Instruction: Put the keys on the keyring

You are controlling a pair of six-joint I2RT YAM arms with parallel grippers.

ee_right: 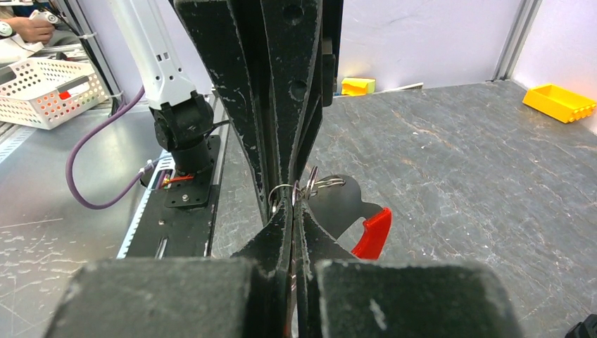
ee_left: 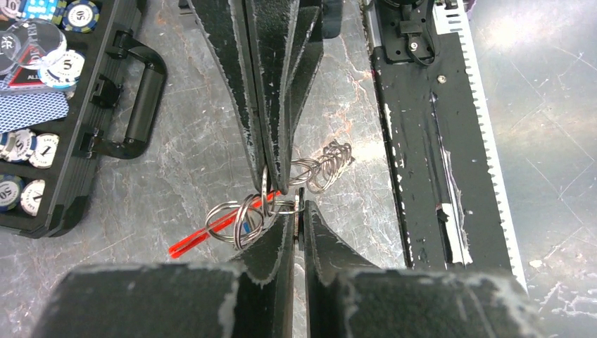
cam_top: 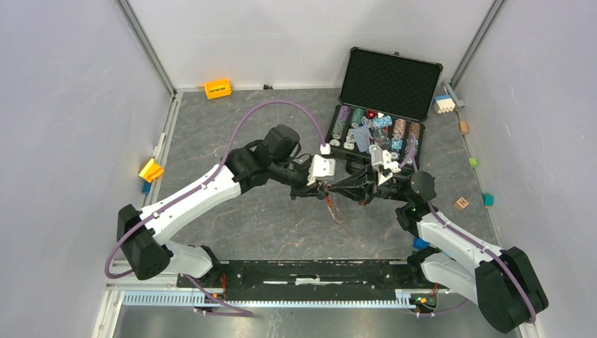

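My two grippers meet tip to tip above the middle of the table. The left gripper (cam_top: 324, 186) (ee_left: 297, 208) is shut on a thin flat silver key (ee_left: 300, 203) seen edge-on. The right gripper (cam_top: 339, 187) (ee_right: 294, 203) is shut on the keyring (ee_left: 238, 220). Several silver rings are bunched at the tips, with a small blue tag (ee_left: 245, 227) among them. The red fob (ee_left: 204, 238) hangs below and also shows in the right wrist view (ee_right: 372, 232) and the top view (cam_top: 331, 204). A silver chain (ee_left: 328, 160) trails to the right. Other keys cannot be told apart.
An open black case (cam_top: 384, 81) of poker chips (cam_top: 373, 130) stands behind the grippers; its handle (ee_left: 144, 105) lies near. An orange block (cam_top: 217, 88) sits at the back wall and a yellow block (cam_top: 150, 170) at the left. Small blocks line the right edge (cam_top: 461, 203). The arm rail (ee_left: 422, 141) runs along the front.
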